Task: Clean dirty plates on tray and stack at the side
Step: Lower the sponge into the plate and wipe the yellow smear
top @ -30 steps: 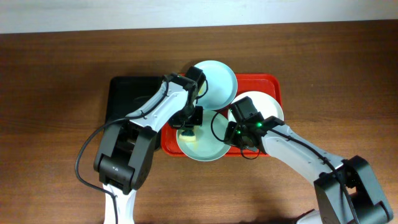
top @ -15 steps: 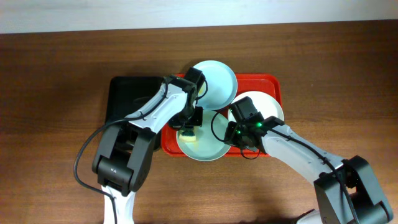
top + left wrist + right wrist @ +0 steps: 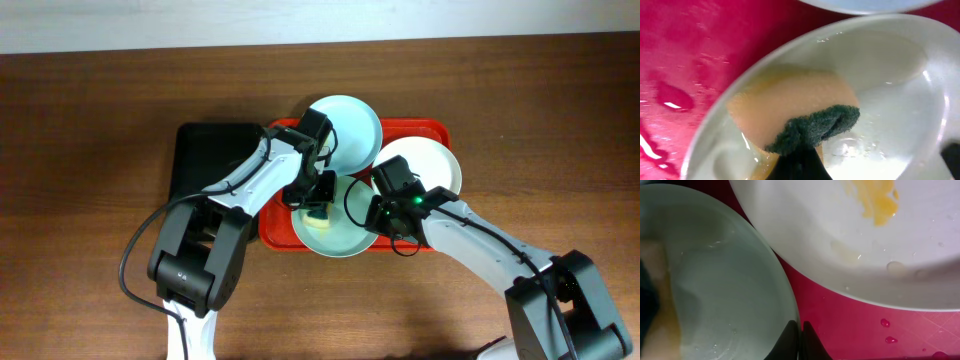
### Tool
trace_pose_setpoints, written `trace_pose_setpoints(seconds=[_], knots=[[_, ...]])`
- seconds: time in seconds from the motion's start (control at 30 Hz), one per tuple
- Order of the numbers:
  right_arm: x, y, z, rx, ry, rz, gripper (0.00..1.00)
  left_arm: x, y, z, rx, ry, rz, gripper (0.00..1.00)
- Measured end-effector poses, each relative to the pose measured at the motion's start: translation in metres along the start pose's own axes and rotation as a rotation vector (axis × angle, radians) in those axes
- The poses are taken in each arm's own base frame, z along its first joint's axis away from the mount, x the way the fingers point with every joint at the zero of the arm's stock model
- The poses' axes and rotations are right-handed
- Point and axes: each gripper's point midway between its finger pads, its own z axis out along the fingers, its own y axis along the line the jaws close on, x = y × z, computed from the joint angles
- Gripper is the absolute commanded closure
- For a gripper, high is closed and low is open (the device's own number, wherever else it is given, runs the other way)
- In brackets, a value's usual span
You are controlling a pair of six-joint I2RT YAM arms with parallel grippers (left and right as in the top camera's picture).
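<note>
On the red tray [image 3: 442, 131] lie three plates: a mint one [image 3: 350, 125] at the back, a white one [image 3: 435, 162] with a yellow smear [image 3: 876, 199] at the right, and a wet mint plate [image 3: 338, 240] at the front. My left gripper [image 3: 318, 203] is shut on a yellow sponge [image 3: 790, 107] with a green pad [image 3: 817, 125], pressed into the front plate [image 3: 890, 75]. My right gripper [image 3: 800, 339] is shut on that plate's right rim [image 3: 790, 305]. The white plate [image 3: 840, 240] overlaps this rim's far side.
A smaller black tray [image 3: 205, 155] lies left of the red one, partly under my left arm. Water drops [image 3: 885, 323] dot the red tray floor [image 3: 685, 55]. Bare wooden table [image 3: 80, 250] surrounds both trays.
The front plate, the sponge and the left gripper have shifted a little to the right, and the white plate has been nudged slightly right with them.
</note>
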Motion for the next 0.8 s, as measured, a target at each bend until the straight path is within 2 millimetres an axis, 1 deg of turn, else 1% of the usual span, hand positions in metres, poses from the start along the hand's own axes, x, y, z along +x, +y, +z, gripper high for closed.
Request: trace_pose_setpoints(seconds=[0.17,0.3,0.37,0.43,0.53,0.63,0.8], knots=[[0.000,0.000,0.000,-0.001,0.000,-0.001,0.96,0.003,-0.007,-0.002,0.053,0.014,-0.004,1.00],[0.001,0.004,0.000,-0.019,0.008,-0.002,0.96,0.010,-0.010,-0.011,0.092,0.021,0.003,1.00],[0.002,0.005,0.000,-0.024,0.012,-0.002,0.96,0.011,-0.012,-0.024,0.108,0.000,0.015,1.00],[0.002,0.005,0.000,-0.026,0.014,-0.002,0.96,0.007,-0.013,-0.041,0.113,-0.046,0.020,1.00],[0.002,0.006,0.000,-0.027,0.013,-0.003,0.96,0.002,-0.010,-0.058,0.095,-0.101,0.022,1.00],[0.002,0.006,0.000,-0.028,0.013,-0.002,0.96,0.000,-0.001,-0.060,0.052,-0.118,0.016,1.00],[0.002,0.006,0.000,-0.028,0.014,-0.003,0.96,0.006,0.013,-0.047,0.002,-0.106,0.006,1.00]])
